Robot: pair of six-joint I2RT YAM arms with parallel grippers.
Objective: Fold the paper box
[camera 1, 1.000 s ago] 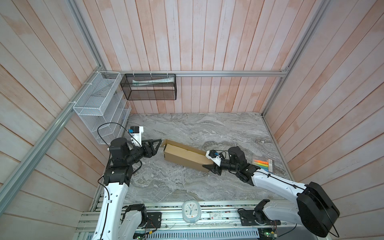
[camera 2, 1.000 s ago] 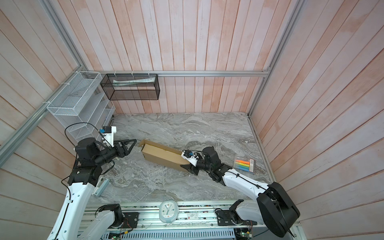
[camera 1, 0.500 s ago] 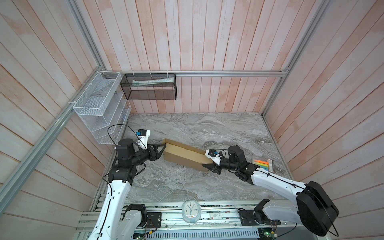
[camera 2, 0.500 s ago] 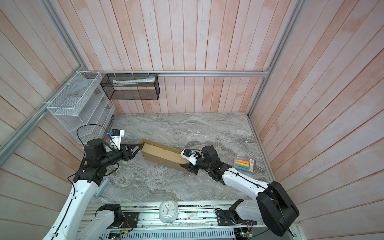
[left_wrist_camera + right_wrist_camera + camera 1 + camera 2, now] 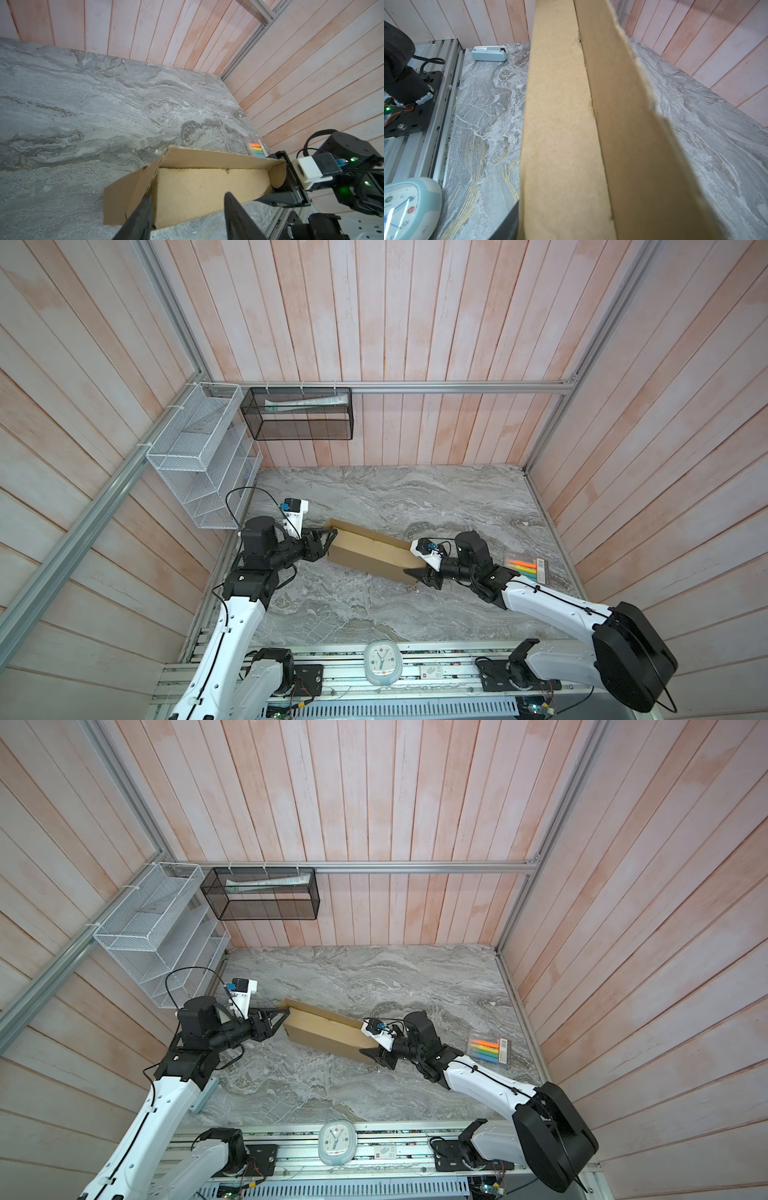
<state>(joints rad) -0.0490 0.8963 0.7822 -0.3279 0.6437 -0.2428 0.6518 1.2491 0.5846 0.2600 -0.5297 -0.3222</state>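
A: Where is your paper box (image 5: 370,553)?
B: On the grey table (image 5: 415,497), near the middle, lying slanted between your two arms.
A: And the pincers?
B: Your right gripper (image 5: 411,563) is clamped on the box's right end. Your left gripper (image 5: 187,196) sits at the other end, its fingers apart.

Bright, even light; soft shadows (nearby paper box (image 5: 560,145) slightly blurred).

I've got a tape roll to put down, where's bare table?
Bare marble: between the paper box and the back wall, and between the box and the clock. Crowded: the box ends, with the left gripper and right gripper, and the marker pack by the right wall.
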